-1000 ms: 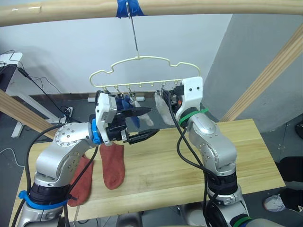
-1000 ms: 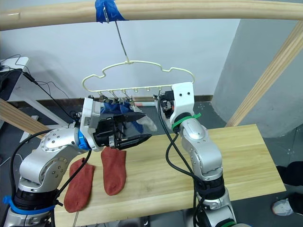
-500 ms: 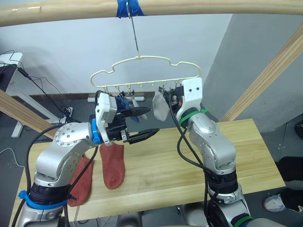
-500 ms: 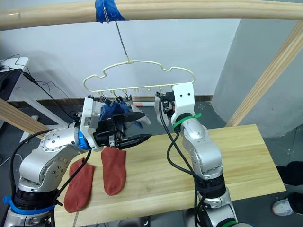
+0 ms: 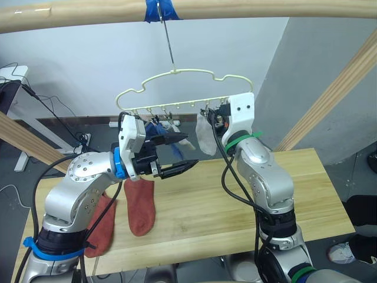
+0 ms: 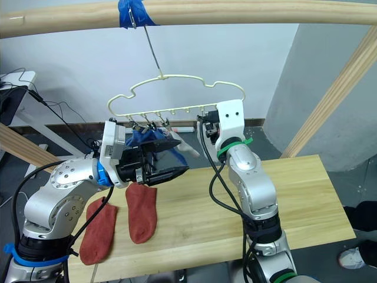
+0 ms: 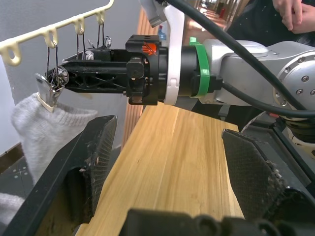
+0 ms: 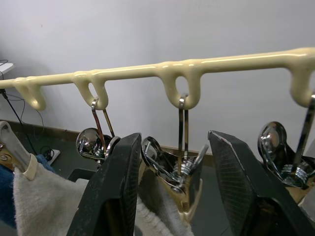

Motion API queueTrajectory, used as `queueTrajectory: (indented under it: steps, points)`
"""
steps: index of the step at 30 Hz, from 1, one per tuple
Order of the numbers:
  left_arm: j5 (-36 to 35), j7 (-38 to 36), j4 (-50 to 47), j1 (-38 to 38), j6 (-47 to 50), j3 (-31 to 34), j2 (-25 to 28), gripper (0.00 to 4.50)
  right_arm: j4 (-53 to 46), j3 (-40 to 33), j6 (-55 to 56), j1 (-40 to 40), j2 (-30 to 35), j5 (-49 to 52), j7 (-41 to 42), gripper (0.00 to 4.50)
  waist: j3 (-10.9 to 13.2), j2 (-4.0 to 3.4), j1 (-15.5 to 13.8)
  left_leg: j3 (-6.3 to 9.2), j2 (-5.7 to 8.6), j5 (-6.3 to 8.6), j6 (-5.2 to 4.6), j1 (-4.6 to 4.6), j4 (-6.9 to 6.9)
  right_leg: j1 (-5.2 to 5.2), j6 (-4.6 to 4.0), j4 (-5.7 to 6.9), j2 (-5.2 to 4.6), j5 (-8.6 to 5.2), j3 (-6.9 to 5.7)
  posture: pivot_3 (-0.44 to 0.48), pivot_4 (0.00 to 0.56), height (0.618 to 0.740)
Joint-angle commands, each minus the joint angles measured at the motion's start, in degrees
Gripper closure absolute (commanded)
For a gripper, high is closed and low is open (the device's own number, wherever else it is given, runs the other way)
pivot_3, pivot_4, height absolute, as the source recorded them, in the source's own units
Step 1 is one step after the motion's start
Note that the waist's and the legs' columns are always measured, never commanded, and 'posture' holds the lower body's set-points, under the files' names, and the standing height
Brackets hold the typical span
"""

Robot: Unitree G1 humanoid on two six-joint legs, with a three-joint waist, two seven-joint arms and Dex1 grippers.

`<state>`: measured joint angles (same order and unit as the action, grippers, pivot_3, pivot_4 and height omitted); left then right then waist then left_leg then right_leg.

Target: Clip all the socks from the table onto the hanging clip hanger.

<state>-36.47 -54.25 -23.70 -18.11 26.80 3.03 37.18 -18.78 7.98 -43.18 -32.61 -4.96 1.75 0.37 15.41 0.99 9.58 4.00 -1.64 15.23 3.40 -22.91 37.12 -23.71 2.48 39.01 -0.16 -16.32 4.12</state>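
The cream-yellow clip hanger (image 5: 177,73) hangs by its hook from the overhead pole. Blue socks (image 5: 154,128) and a light grey sock (image 5: 205,134) hang from its silver clips. My right gripper (image 8: 174,140) is up at the clip row, open, one finger on each side of the clip (image 8: 178,173) that pinches the grey sock's cuff (image 8: 158,216). A second grey sock (image 8: 44,206) hangs one clip along. My left gripper (image 5: 185,154) hovers open and empty just below the hanging socks. Two rust-red socks (image 5: 141,203) (image 5: 101,225) lie flat on the table (image 5: 235,200) under the left arm.
A round wooden pole (image 5: 247,8) with blue tape (image 5: 160,9) carries the hanger's hook. Slanted frame poles stand at the right (image 5: 339,88) and at the left (image 5: 23,138). A person's hand (image 7: 295,12) shows beyond the table. Cables lie on the floor behind.
The hanger has swung slightly right and up with my right gripper. The grey sock now hangs straighter from its clip. My left gripper stays open in about the same place.
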Motion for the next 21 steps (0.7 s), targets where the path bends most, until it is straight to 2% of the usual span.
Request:
queueTrajectory:
  steps: [1,21]
  points:
    - [0.14,0.08,-0.92,-0.47,-1.21,0.29,-0.23,0.72,-1.17,-0.21,1.28,-1.36,-0.77,0.59,0.18,2.26,0.0,0.0,0.01,0.0,0.0,0.0,0.0,0.0,0.0,0.0,0.0,0.0,0.0,0.0,0.0,-0.217,0.247,0.74]
    - [0.21,0.37,-1.31,0.14,-1.05,0.53,-0.28,0.72,-0.28,1.15,0.83,-2.66,-2.51,1.46,1.79,2.26,0.0,0.0,0.0,0.01,0.0,0.0,0.0,0.0,0.01,0.0,-0.01,0.02,0.0,0.0,0.0,-0.211,0.249,0.74]
